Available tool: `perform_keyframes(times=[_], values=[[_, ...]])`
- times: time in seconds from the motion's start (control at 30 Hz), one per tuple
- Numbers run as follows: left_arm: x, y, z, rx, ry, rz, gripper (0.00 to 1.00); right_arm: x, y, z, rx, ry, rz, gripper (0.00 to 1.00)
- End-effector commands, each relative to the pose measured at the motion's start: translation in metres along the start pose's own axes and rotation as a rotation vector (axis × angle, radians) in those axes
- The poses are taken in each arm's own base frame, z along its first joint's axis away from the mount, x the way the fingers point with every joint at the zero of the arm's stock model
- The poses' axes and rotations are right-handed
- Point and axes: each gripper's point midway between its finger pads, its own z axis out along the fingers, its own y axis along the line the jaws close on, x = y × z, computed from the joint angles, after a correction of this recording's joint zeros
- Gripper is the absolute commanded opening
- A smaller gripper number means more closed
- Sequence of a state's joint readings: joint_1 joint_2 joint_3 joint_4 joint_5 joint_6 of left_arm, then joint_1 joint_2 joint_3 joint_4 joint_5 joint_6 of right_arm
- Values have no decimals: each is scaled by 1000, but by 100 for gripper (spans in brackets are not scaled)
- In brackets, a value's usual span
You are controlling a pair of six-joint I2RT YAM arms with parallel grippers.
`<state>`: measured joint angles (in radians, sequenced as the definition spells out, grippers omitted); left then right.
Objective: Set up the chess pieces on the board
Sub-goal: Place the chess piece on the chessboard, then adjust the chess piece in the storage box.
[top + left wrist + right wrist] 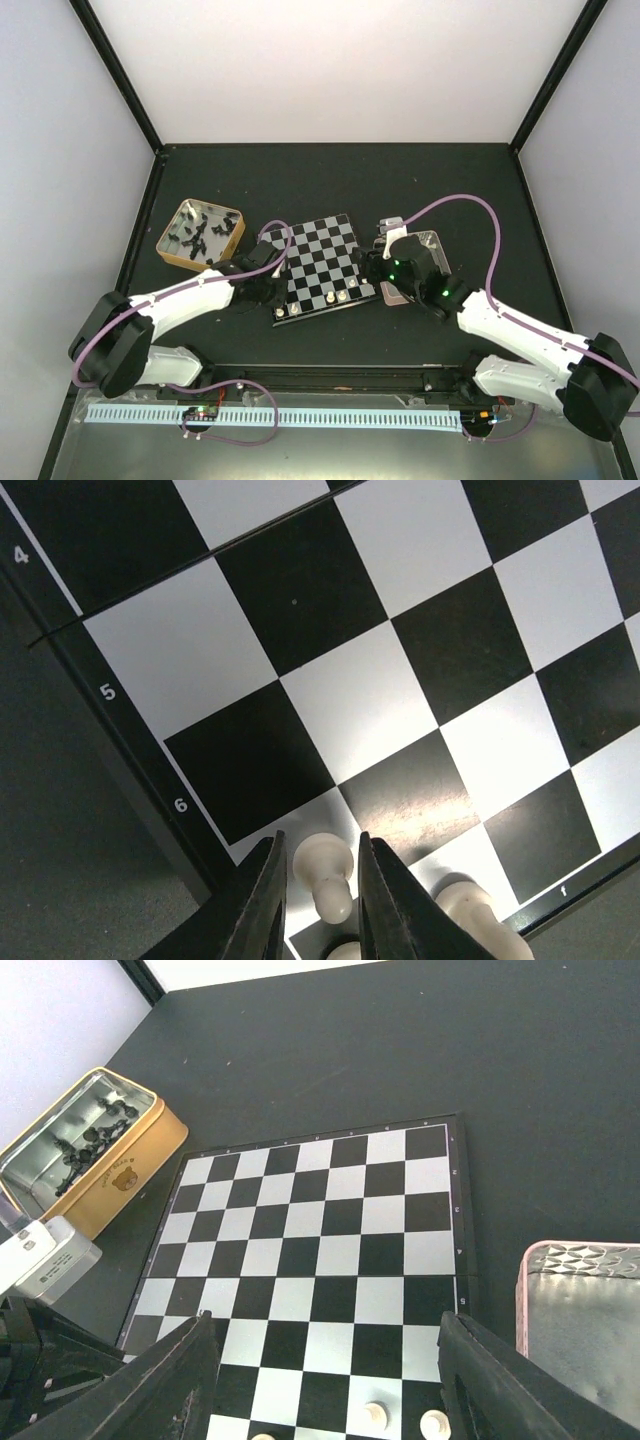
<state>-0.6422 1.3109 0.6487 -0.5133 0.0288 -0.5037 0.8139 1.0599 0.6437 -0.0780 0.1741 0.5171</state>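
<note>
dark tabletop (330,180), glossy checkered board (320,250), tiny cream round-topped pieces (323,860)

We see a glossy, reflective sheen on the smooth board (360,710), while the table (400,1050) looks matt. The white pawn (322,858) seems smooth plastic. The tin (130,1175) is shiny metal inside, and the pink tray (575,1247) has an embossed metallic lining.

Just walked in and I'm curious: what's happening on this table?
A chessboard is being set up. The left gripper straddles a white pawn standing near the board's corner, narrow gaps showing either side. The right gripper hangs open and empty over the board. A few white pieces stand along the near edge; the black pieces lie in a tin.
</note>
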Motion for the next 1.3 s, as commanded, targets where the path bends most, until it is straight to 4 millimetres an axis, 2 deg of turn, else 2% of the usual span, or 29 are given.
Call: perform_keyframes(times=[0.0, 0.2, 0.37, 0.57, 0.73, 0.9, 1.07, 1.17, 1.27], values=[[-9, -3, -9, 4, -15, 15, 23, -17, 0, -9, 21, -52, -2, 62], [-14, -8, -16, 24, -23, 18, 30, -20, -3, -13, 36, -61, 4, 62], [-33, -15, -42, 49, -119, 14, 40, -21, -22, -15, 143, -53, 46, 62], [-56, -18, -86, 79, -292, -12, 45, 2, -81, -13, 327, 52, 174, 62], [-74, -16, -140, 120, -512, -6, 48, 36, -121, -10, 421, 187, 268, 61], [-81, -10, -192, 170, -756, 2, 54, 56, -141, 2, 464, 297, 268, 60], [-75, -6, -229, 243, -932, -3, 63, 65, -154, 21, 497, 390, 221, 56], [-72, -3, -238, 250, -965, -3, 64, 67, -160, 32, 509, 439, 189, 52], [-70, 0, -236, 235, -956, -7, 64, 74, -168, 41, 533, 492, 168, 51]])
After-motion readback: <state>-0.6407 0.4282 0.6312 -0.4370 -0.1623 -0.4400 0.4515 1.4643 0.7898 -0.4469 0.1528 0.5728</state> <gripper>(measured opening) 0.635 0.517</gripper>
